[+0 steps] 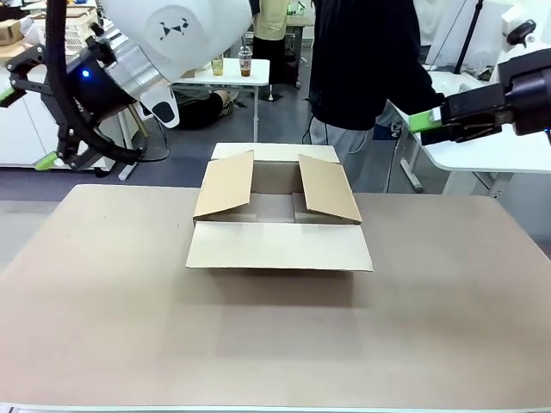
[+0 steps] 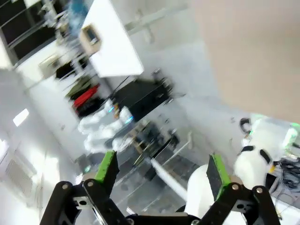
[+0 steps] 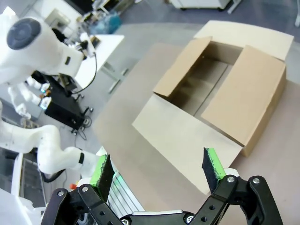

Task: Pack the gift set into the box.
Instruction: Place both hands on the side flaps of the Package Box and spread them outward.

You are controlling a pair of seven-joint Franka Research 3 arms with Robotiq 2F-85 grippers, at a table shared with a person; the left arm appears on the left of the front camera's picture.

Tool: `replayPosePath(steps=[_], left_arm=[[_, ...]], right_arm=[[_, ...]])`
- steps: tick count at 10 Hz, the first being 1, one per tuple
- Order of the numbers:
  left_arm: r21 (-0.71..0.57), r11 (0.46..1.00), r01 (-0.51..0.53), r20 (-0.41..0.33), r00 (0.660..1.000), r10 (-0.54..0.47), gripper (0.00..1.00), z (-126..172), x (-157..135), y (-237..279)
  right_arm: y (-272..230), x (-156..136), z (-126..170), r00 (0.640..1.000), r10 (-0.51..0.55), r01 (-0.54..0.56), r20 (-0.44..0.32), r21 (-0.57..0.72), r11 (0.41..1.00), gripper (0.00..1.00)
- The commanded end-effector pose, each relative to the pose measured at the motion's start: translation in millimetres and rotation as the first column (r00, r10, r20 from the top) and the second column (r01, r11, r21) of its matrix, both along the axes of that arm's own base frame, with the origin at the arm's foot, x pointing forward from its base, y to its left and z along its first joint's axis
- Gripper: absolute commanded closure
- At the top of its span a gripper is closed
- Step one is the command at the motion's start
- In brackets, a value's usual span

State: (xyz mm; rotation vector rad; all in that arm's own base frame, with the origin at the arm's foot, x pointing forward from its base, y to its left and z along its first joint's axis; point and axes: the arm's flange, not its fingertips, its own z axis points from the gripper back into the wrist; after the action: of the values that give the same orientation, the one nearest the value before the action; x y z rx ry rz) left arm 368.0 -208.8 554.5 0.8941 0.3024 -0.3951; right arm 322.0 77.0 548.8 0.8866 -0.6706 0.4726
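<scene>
The box (image 1: pixel 280 245) lies with its flaps spread, ready for filling. High to its left the left gripper (image 1: pixel 26 127) and high to its right the right gripper (image 3: pixel 157 168), both wide and empty, leave its opening free.

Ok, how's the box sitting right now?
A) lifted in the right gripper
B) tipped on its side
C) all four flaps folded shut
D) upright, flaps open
D: the box sits upright on the table, its near flap folded out flat and its two side flaps half raised over the opening. The left gripper and the right gripper are both open and off it.
</scene>
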Motion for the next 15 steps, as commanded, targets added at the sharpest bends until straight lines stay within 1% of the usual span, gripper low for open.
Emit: replayPosePath(steps=[1, 2, 3, 4, 5, 6, 7, 8, 9, 10, 11, 12, 13, 15], left_arm=[[-0.566, 0.811, 0.147, -0.017, 0.982, -0.189, 0.0, 30.1, -4.1, 3.9], [-0.751, 0.629, 0.202, 0.051, 0.967, -0.25, 0.0, 45.3, -6.4, 14.0], [-0.877, 0.404, 0.258, 0.141, 0.944, -0.297, 0.0, 57.4, -9.8, 28.1], [-0.959, 0.069, 0.274, 0.231, 0.902, -0.365, 0.0, 69.3, -10.8, 46.9], [-0.968, -0.123, 0.221, 0.248, 0.922, -0.298, 0.0, 78.9, -10.0, 68.8], [-0.981, -0.152, 0.12, 0.144, 0.977, -0.157, 0.0, 88.1, -8.2, 90.9], [-0.939, -0.344, 0.023, 0.039, 0.998, -0.042, 0.0, 100.4, -7.6, 115.2], [-0.88, -0.468, 0.078, 0.103, 0.994, -0.027, 0.0, 105.7, -16.8, 143.0], [-0.869, -0.481, 0.114, 0.134, 0.991, -0.006, 0.0, 104.9, -23.7, 141.8], [-0.861, -0.495, 0.122, 0.16, 0.987, -0.035, 0.0, 101.3, -25.0, 130.9], [-0.843, -0.521, 0.135, 0.18, 0.983, -0.037, 0.0, 95.3, -22.5, 125.3], [-0.927, -0.355, 0.122, 0.124, 0.992, 0.016, 0.0, 88.9, -20.8, 108.0], [-0.94, -0.272, 0.206, 0.226, 0.973, -0.044, 0.0, 114.1, -22.9, 141.5], [-0.94, -0.272, 0.206, 0.226, 0.973, -0.044, 0.0, 114.1, -22.9, 141.5]], right_arm=[[1.2, 5.0, -0.7, 0.999, 0.016, -0.016, 0.029, 0.014, 1.0, 0.0], [1.2, 5.0, -0.7, 0.999, 0.016, -0.016, 0.029, 0.014, 1.0, 0.0], [1.2, 5.0, -0.7, 0.999, 0.016, -0.016, 0.029, 0.014, 1.0, 0.0], [1.2, 5.0, -0.7, 0.999, 0.016, -0.016, 0.029, 0.014, 1.0, 0.0], [1.2, 5.0, -0.7, 0.999, 0.016, -0.016, 0.029, 0.014, 1.0, 0.0], [1.2, 5.0, -0.7, 0.999, 0.016, -0.016, 0.029, 0.014, 1.0, 0.0], [1.2, 5.0, -0.7, 0.999, 0.016, -0.016, 0.029, 0.014, 1.0, 0.0], [1.2, 5.0, -0.7, 0.999, 0.016, -0.016, 0.029, 0.014, 1.0, 0.0], [1.2, 5.0, -0.7, 0.999, 0.016, -0.016, 0.029, 0.014, 1.0, 0.0], [1.2, 5.0, -0.7, 0.999, 0.016, -0.016, 0.029, 0.014, 1.0, 0.0], [1.2, 5.0, -0.7, 0.999, 0.016, -0.016, 0.029, 0.014, 1.0, 0.0], [1.2, 5.0, -0.7, 0.999, 0.016, -0.016, 0.029, 0.014, 1.0, 0.0], [1.2, 5.0, -0.7, 0.999, 0.016, -0.016, 0.029, 0.014, 1.0, 0.0], [1.2, 5.0, -0.7, 0.999, 0.016, -0.016, 0.029, 0.014, 1.0, 0.0]])
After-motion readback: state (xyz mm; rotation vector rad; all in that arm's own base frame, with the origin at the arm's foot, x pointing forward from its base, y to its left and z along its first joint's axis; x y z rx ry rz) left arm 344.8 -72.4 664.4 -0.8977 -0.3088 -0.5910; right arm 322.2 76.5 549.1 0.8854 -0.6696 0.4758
